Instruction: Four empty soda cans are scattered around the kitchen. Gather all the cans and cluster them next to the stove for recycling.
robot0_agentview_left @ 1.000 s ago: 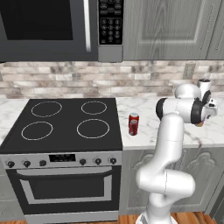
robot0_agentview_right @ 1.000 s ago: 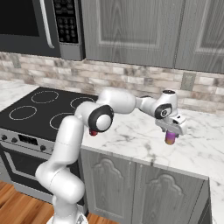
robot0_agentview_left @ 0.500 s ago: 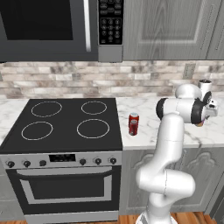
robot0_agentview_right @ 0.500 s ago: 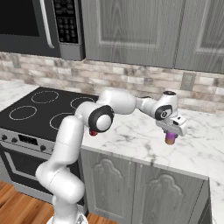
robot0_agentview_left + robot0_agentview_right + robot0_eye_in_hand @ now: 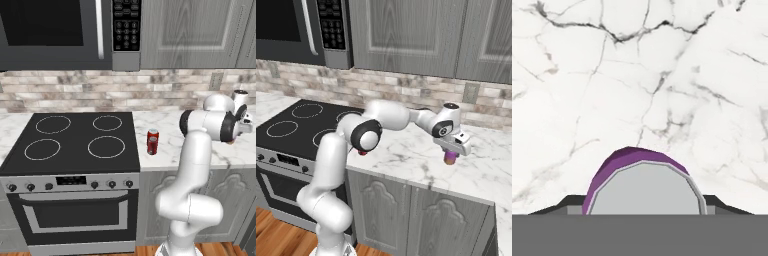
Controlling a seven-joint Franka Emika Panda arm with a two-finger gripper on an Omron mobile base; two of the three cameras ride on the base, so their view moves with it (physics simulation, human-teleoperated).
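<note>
Pointing straight down at the marble counter (image 5: 406, 159), my gripper (image 5: 451, 151) has its two tips pressed against opposite sides of a small can, the purple can (image 5: 643, 190), so I read the grip as closed on it, narrowed only to the can's width. I came at it from above because the can stands upright and its round body is what the fingers can squeeze; a side approach would have put my wrist against the counter. Whether its base rests on the marble or has just cleared it I cannot tell.

My arm (image 5: 391, 116) is stretched far out to my right to reach it, well apart from the stove (image 5: 75, 127), and that, I judge, is why this one has to be carried: the goal spot is the strip of counter just beside the cooktop's right edge. A red can (image 5: 152, 141) already stands upright there, close to the stove, so I take it as the start of the cluster and the place to aim for.

As for the thing in my fingers: from the hand view its top is a flat, pale silver disc with a thin rim, many-sided rather than truly round, and the wall below shows purple, not red like its fellow. From the right base view it looks short and stubby, purple above with a warmer tint near the foot
</note>
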